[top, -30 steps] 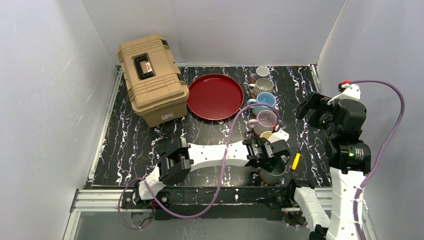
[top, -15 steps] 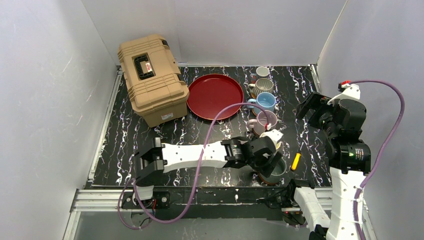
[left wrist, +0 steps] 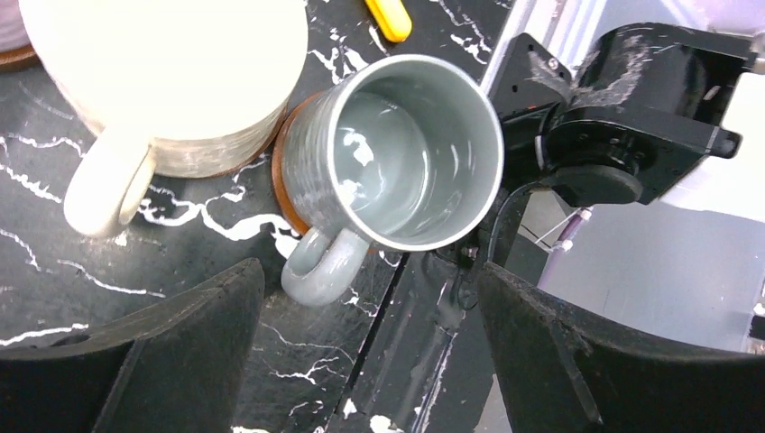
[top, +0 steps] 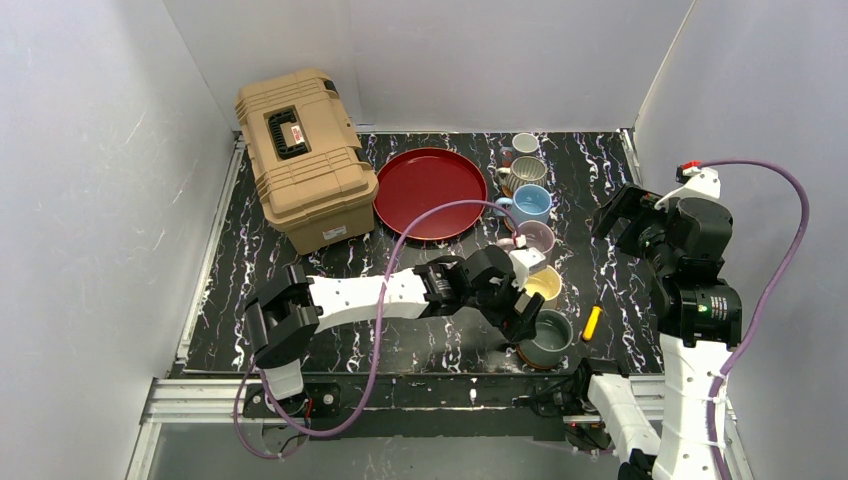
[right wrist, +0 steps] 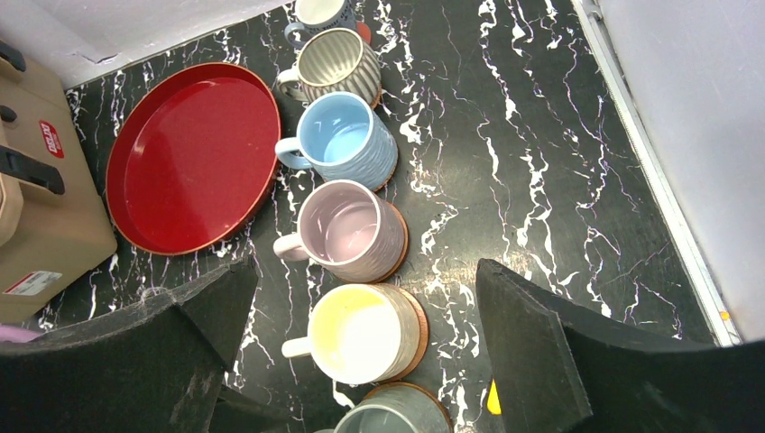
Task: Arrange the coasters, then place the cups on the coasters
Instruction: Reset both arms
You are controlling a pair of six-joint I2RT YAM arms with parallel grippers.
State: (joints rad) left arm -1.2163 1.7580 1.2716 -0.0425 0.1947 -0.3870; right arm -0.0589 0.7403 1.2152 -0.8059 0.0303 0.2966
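I recorded a white-veined black table (right wrist: 523, 180), red tray (right wrist: 194, 171), white mug (right wrist: 320, 11), ribbed grey mug (right wrist: 338, 63), ribbed blue mug (right wrist: 343, 144), lilac mug (right wrist: 347, 225), cream-yellow mug (right wrist: 361, 334) and grey-green mug (left wrist: 406, 153).

so the table (top: 290, 290) is a black top with white marble-style veining all over. sitting straight on it: a tan toolbox (top: 305, 155) in the upper left of the top view, a big red round tray (top: 430, 193) just to its right, then a column of coasters (right wrist: 421, 329) running down right of centre, only their rims peeking out from under the cups (right wrist: 347, 152), plus a little yellow thing (top: 591, 322) lower right, near the bottom of that column
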